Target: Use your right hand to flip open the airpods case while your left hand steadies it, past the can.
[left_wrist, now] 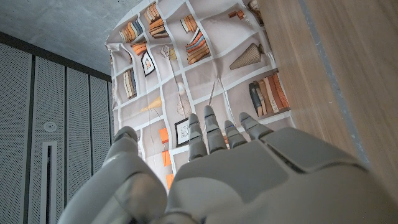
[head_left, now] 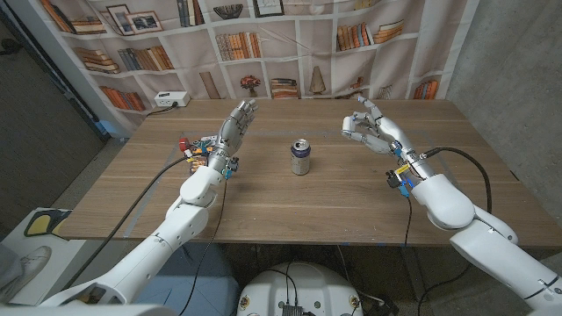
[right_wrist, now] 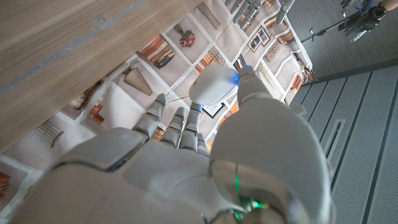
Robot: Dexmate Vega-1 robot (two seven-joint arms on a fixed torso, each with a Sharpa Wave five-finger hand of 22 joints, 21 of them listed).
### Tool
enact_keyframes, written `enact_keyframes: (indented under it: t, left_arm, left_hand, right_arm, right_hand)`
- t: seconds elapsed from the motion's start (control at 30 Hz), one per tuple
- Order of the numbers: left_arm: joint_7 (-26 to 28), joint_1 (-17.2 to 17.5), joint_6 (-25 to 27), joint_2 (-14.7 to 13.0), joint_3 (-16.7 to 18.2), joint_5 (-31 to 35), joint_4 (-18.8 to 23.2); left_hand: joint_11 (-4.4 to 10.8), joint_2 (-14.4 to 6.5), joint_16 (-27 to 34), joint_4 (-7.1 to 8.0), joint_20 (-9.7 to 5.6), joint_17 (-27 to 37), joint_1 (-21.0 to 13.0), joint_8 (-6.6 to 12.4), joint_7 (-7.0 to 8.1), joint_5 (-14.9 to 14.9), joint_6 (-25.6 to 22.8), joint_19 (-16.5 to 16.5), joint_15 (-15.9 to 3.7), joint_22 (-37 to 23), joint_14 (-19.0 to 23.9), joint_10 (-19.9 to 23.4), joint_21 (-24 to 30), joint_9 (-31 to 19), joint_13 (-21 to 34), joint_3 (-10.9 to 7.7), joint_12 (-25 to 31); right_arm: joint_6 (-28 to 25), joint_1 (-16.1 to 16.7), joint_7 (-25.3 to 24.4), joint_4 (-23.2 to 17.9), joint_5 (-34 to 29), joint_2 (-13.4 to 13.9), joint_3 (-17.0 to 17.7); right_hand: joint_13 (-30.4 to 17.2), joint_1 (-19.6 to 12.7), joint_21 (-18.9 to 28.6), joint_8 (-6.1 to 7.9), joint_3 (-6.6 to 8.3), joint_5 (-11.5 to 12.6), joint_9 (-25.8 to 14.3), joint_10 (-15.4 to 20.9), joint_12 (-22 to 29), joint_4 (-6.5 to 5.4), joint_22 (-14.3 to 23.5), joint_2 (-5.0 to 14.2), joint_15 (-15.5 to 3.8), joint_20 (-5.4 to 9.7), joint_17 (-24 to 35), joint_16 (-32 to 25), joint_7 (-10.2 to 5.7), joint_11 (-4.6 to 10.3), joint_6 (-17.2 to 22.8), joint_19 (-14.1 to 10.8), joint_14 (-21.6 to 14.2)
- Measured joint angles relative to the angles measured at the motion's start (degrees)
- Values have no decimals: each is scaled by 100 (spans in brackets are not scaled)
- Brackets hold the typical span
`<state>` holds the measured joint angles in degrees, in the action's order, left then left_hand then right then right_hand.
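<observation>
1. Can [head_left: 301,157] stands upright mid-table [head_left: 263,211], between the two arms.
2. Right hand [head_left: 371,125] is raised over the far right part of the table, right of the can and well apart from it. Fingers partly curled.
3. Right wrist view: a white rounded case [right_wrist: 213,87] sits pinched between the right thumb and the fingertips [right_wrist: 186,121], a small blue light on it. Head view shows a pale object in the same hand [right_wrist: 186,162], too small to make out.
4. So the case is in the right hand, off the table, not near the can.
5. Can't tell if the lid is open or closed.
6. Left hand [head_left: 235,125] is raised over the far left part of the table, left of the can, fingers straight and slightly apart, holding nothing. It stands on edge, palm roughly toward the can.
7. Left wrist view: palm side of the left hand [left_wrist: 249,174], fingers extended toward the bookshelf backdrop [left_wrist: 205,56], nothing in them.
8. Left hand is well apart from the case, not touching it.
9. White power strip [head_left: 169,99] sits at the table's far left corner.
</observation>
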<state>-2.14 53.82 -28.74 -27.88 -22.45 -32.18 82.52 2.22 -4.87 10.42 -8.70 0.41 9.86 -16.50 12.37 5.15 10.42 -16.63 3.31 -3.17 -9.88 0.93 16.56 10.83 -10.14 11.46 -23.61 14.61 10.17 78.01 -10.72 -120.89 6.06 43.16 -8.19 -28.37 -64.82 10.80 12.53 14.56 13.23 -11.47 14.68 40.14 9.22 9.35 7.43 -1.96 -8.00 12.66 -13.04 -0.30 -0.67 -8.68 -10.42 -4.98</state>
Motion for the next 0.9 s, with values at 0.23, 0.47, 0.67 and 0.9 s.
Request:
enact_keyframes:
  t: [0.23,0.47,0.67,0.9]
  left_arm:
    - [192,-7,-59,41,-15,201,33]
    - [573,106,-28,56,-15,492,280]
    - [936,135,0,71,-15,831,415]
    - [1279,214,8,136,-24,1244,652]
  left_hand:
    - [-50,-403,0,-55,18,1,-404,0,122,0,-265,21,9,0,53,-50,0,0,-30,-288,-47]
    - [-58,-376,0,-95,-31,1,-537,0,150,0,-478,70,0,0,62,-104,23,0,-30,-375,-93]
    - [-29,-296,0,-95,-62,1,-618,0,215,0,-544,101,-1,0,60,-176,23,0,-13,-375,-113]
    - [-109,-260,-26,-111,-62,1,-894,-74,212,0,-600,101,-32,0,-13,-750,23,-14,-12,-391,-320]
  right_arm:
    - [207,-363,178,224,382,-104,-216]
    - [337,-671,320,441,786,-225,-419]
    - [406,-913,404,636,1016,-364,-603]
    - [588,-1102,600,845,1581,-528,-769]
  right_hand:
    - [0,-2,0,0,0,-1,0,0,-3,0,0,1,0,-9,0,0,30,0,32,-10,0]
    - [0,-12,0,0,0,-4,0,0,-2,0,0,8,0,-9,-1,0,29,0,31,-9,0]
    - [0,-19,1,0,0,-6,0,-3,14,0,0,13,0,-9,-1,0,1,3,61,-9,0]
    - [0,-20,1,0,0,22,0,-8,15,0,0,13,-19,-9,-1,0,-21,8,83,-9,-19]
